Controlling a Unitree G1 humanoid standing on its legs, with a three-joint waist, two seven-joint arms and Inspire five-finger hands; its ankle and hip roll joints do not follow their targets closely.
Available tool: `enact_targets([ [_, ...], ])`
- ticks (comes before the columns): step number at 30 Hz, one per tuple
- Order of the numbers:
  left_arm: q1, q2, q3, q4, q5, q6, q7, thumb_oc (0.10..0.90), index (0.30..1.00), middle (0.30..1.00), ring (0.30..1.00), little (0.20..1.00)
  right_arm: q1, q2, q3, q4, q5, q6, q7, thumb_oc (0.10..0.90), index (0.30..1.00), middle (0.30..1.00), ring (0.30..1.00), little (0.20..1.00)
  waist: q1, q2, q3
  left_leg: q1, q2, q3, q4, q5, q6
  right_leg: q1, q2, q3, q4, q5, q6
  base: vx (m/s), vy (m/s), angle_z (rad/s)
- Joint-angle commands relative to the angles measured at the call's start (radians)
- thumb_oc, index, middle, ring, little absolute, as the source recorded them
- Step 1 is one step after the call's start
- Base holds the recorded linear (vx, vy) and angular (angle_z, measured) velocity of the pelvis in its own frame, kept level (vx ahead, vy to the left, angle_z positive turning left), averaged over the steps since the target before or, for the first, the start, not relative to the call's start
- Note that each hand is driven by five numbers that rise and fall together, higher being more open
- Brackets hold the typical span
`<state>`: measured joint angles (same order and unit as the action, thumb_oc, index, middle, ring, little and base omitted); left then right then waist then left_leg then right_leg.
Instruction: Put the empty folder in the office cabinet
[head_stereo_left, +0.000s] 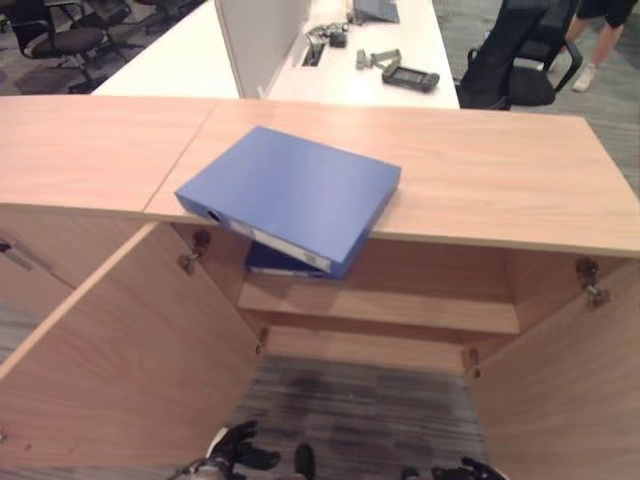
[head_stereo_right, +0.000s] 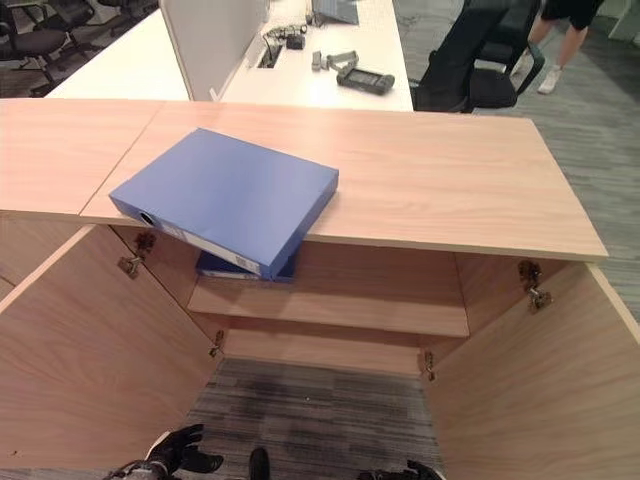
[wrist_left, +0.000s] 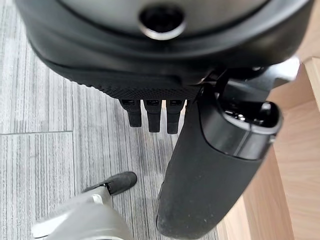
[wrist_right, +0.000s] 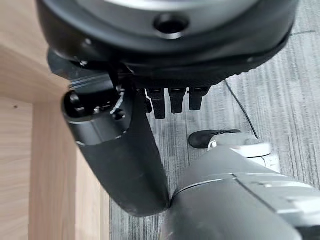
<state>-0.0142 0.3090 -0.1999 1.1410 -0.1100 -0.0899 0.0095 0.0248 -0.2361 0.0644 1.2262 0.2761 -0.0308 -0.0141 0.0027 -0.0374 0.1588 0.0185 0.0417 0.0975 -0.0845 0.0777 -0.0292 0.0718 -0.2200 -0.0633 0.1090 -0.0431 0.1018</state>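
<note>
Office scene, wooden cabinet with both doors swung open, grey carpet floor below. Blue folder lies flat on cabinet worktop, spine corner hanging over front edge, not inside yet. Second blue folder already on shelf right under it. Both hands way down low near floor, well apart from folder: left hand fingers loose and spread, holding nothing; right hand barely peeking in, wrist view shows fingers straight, empty too. White desk and office chair behind.
</note>
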Motion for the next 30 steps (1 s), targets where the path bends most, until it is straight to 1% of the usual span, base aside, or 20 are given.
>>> enact_targets([
  [1, -0.042, 0.018, 0.012, -0.016, 0.025, -0.030, 0.005, 0.800, 0.900, 0.900, 0.900, 0.900, -0.018, -0.057, 0.018, -0.012, -0.006, -0.011, 0.001, 0.800, 0.900, 0.900, 0.900, 0.900, 0.026, 0.030, 0.023, 0.040, 0.080, -0.012, 0.056, -0.116, -0.033, -0.065, -0.050, 0.053, 0.074, 0.048, 0.133, 0.00, 0.158, -0.03],
  [3, -0.041, 0.021, 0.016, -0.025, 0.014, -0.029, 0.006, 0.800, 0.900, 0.900, 0.900, 0.900, -0.027, -0.053, 0.023, -0.018, -0.006, -0.010, 0.001, 0.800, 0.900, 0.900, 0.900, 0.900, 0.037, 0.032, 0.035, 0.045, 0.071, 0.004, 0.060, -0.123, -0.021, -0.100, -0.068, 0.016, 0.131, 0.102, 0.139, -0.03, 0.128, -0.08],
  [4, -0.040, 0.022, 0.018, -0.029, 0.009, -0.028, 0.007, 0.800, 0.900, 0.900, 0.900, 0.900, -0.032, -0.052, 0.026, -0.022, -0.006, -0.009, 0.001, 0.800, 0.900, 0.900, 0.900, 0.900, 0.041, 0.036, 0.043, 0.044, 0.070, 0.008, 0.064, -0.125, -0.014, -0.114, -0.071, -0.009, 0.166, 0.115, 0.140, -0.07, 0.132, -0.28],
  [5, -0.040, 0.024, 0.019, -0.034, 0.005, -0.028, 0.005, 0.800, 0.900, 0.900, 0.900, 0.900, -0.033, -0.047, 0.032, -0.029, -0.006, -0.012, 0.002, 0.800, 0.900, 0.900, 0.900, 0.900, 0.043, 0.046, 0.050, 0.048, 0.072, 0.011, 0.063, -0.127, -0.010, -0.129, -0.064, -0.035, 0.199, 0.106, 0.143, -0.02, 0.192, -0.31],
  [6, -0.040, 0.025, 0.011, -0.044, 0.005, -0.030, 0.005, 0.800, 0.900, 0.900, 0.900, 0.900, -0.032, -0.042, 0.043, -0.031, 0.000, -0.018, 0.005, 0.800, 0.900, 0.900, 0.900, 0.900, 0.030, 0.051, 0.054, 0.054, 0.055, 0.007, 0.065, -0.134, 0.000, -0.141, -0.003, -0.029, 0.180, 0.054, 0.120, 0.01, 0.143, -0.21],
  [7, -0.039, 0.025, 0.011, -0.044, 0.005, -0.030, 0.005, 0.800, 0.900, 0.900, 0.900, 0.900, -0.031, -0.042, 0.043, -0.031, 0.000, -0.018, 0.005, 0.800, 0.900, 0.900, 0.900, 0.900, 0.029, 0.051, 0.056, 0.058, 0.057, 0.006, 0.066, -0.137, -0.001, -0.138, -0.002, -0.030, 0.184, 0.048, 0.119, 0.04, 0.115, -0.02],
  [8, -0.039, 0.029, 0.012, -0.052, 0.001, -0.032, 0.006, 0.800, 0.900, 0.900, 0.900, 0.900, -0.032, -0.040, 0.046, -0.033, -0.001, -0.017, 0.005, 0.800, 0.900, 0.900, 0.900, 0.900, 0.032, 0.052, 0.060, 0.054, 0.052, 0.003, 0.076, -0.137, 0.000, -0.134, 0.009, -0.028, 0.169, 0.033, 0.116, 0.01, 0.014, 0.07],
  [9, -0.042, 0.031, 0.012, -0.062, 0.001, -0.035, 0.005, 0.800, 0.900, 0.900, 0.900, 0.900, -0.026, -0.039, 0.047, -0.035, -0.002, -0.017, 0.004, 0.800, 0.900, 0.900, 0.900, 0.900, 0.036, 0.052, 0.056, 0.049, 0.049, 0.001, 0.084, -0.138, -0.002, -0.109, 0.012, -0.055, 0.125, 0.009, 0.107, 0.01, -0.018, 0.09],
  [10, -0.044, 0.028, 0.008, -0.085, -0.003, -0.045, 0.010, 0.800, 0.900, 0.900, 0.900, 0.900, -0.017, -0.041, 0.055, -0.039, -0.001, -0.024, 0.004, 0.800, 0.900, 0.900, 0.900, 0.900, 0.039, 0.046, 0.044, 0.040, 0.039, -0.009, 0.085, -0.134, -0.005, -0.073, 0.020, -0.053, 0.049, -0.010, 0.083, 0.01, -0.049, 0.10],
  [11, -0.044, 0.028, 0.009, -0.104, -0.002, -0.047, 0.015, 0.800, 0.900, 0.900, 0.900, 0.900, -0.015, -0.046, 0.060, -0.038, -0.008, -0.024, 0.005, 0.800, 0.900, 0.900, 0.900, 0.900, 0.038, 0.047, 0.039, 0.040, 0.040, -0.013, 0.081, -0.130, -0.009, -0.064, 0.026, -0.037, 0.025, -0.011, 0.076, 0.02, -0.047, 0.10],
  [13, -0.043, 0.030, 0.012, -0.126, 0.003, -0.049, 0.023, 0.800, 0.900, 0.900, 0.900, 0.900, -0.013, -0.052, 0.065, -0.039, -0.016, -0.022, 0.006, 0.800, 0.900, 0.900, 0.900, 0.900, 0.043, 0.048, 0.032, 0.046, 0.044, -0.011, 0.070, -0.125, -0.016, -0.054, 0.027, -0.033, -0.001, -0.005, 0.073, 0.02, -0.062, 0.26],
  [14, -0.037, 0.033, 0.011, -0.165, 0.014, -0.053, 0.026, 0.800, 0.900, 0.900, 0.900, 0.900, -0.005, -0.063, 0.070, -0.042, -0.031, -0.023, 0.005, 0.800, 0.900, 0.900, 0.900, 0.900, 0.050, 0.049, 0.019, 0.056, 0.051, -0.010, 0.052, -0.116, -0.027, -0.028, 0.023, -0.044, -0.031, -0.002, 0.069, 0.05, -0.125, 0.19],
  [16, -0.029, 0.038, 0.014, -0.229, 0.010, -0.053, 0.027, 0.800, 0.900, 0.900, 0.900, 0.900, 0.002, -0.074, 0.059, -0.043, -0.036, -0.022, 0.005, 0.800, 0.900, 0.900, 0.900, 0.900, 0.051, 0.050, 0.011, 0.073, 0.064, -0.024, 0.032, -0.103, -0.040, 0.008, 0.026, -0.058, -0.064, -0.007, 0.063, 0.04, -0.151, 0.04],
  [20, -0.014, 0.048, 0.017, -0.327, 0.015, -0.057, 0.026, 0.800, 0.900, 0.900, 0.900, 0.900, 0.014, -0.087, 0.040, -0.044, -0.034, -0.027, 0.007, 0.800, 0.900, 0.900, 0.900, 0.900, 0.052, 0.057, 0.006, 0.087, 0.081, -0.036, 0.017, -0.087, -0.062, 0.052, 0.038, -0.079, -0.107, -0.012, 0.056, 0.00, -0.133, 0.12],
  [22, -0.005, 0.058, 0.015, -0.362, 0.039, -0.057, 0.030, 0.800, 0.900, 0.900, 0.900, 0.900, 0.016, -0.092, 0.036, -0.043, -0.037, -0.027, 0.008, 0.800, 0.900, 0.900, 0.900, 0.900, 0.053, 0.059, 0.006, 0.089, 0.087, -0.041, 0.016, -0.083, -0.067, 0.062, 0.044, -0.083, -0.115, -0.015, 0.053, -0.02, -0.080, 0.05],
  [25, 0.011, 0.077, 0.029, -0.454, 0.088, -0.057, 0.048, 0.800, 0.900, 0.900, 0.900, 0.900, 0.018, -0.097, 0.027, -0.043, -0.039, -0.032, 0.004, 0.800, 0.900, 0.900, 0.900, 0.900, 0.058, 0.063, 0.008, 0.087, 0.096, -0.049, 0.014, -0.073, -0.077, 0.077, 0.052, -0.096, -0.128, -0.020, 0.048, -0.03, -0.090, 0.00],
  [26, 0.026, 0.095, 0.046, -0.530, 0.136, -0.062, 0.080, 0.800, 0.900, 0.900, 0.900, 0.900, 0.022, -0.093, 0.024, -0.045, -0.039, -0.038, 0.000, 0.800, 0.900, 0.900, 0.900, 0.900, 0.065, 0.064, 0.009, 0.085, 0.103, -0.059, 0.013, -0.068, -0.083, 0.086, 0.060, -0.103, -0.133, -0.026, 0.044, -0.04, -0.107, 0.14],
  [29, 0.068, 0.129, 0.088, -0.686, 0.242, -0.075, 0.143, 0.800, 0.900, 0.900, 0.900, 0.900, 0.027, -0.081, 0.012, -0.041, -0.043, -0.050, -0.015, 0.800, 0.900, 0.900, 0.900, 0.900, 0.080, 0.059, 0.009, 0.082, 0.112, -0.068, 0.012, -0.060, -0.092, 0.104, 0.069, -0.120, -0.147, -0.030, 0.042, -0.04, -0.110, 0.18],
  [30, 0.102, 0.139, 0.119, -0.777, 0.314, -0.098, 0.202, 0.800, 0.900, 0.900, 0.900, 0.900, 0.031, -0.071, 0.011, -0.037, -0.049, -0.063, -0.027, 0.800, 0.900, 0.900, 0.900, 0.900, 0.093, 0.053, 0.007, 0.081, 0.119, -0.074, 0.011, -0.056, -0.098, 0.114, 0.077, -0.128, -0.156, -0.033, 0.041, -0.03, -0.097, 0.08],
])
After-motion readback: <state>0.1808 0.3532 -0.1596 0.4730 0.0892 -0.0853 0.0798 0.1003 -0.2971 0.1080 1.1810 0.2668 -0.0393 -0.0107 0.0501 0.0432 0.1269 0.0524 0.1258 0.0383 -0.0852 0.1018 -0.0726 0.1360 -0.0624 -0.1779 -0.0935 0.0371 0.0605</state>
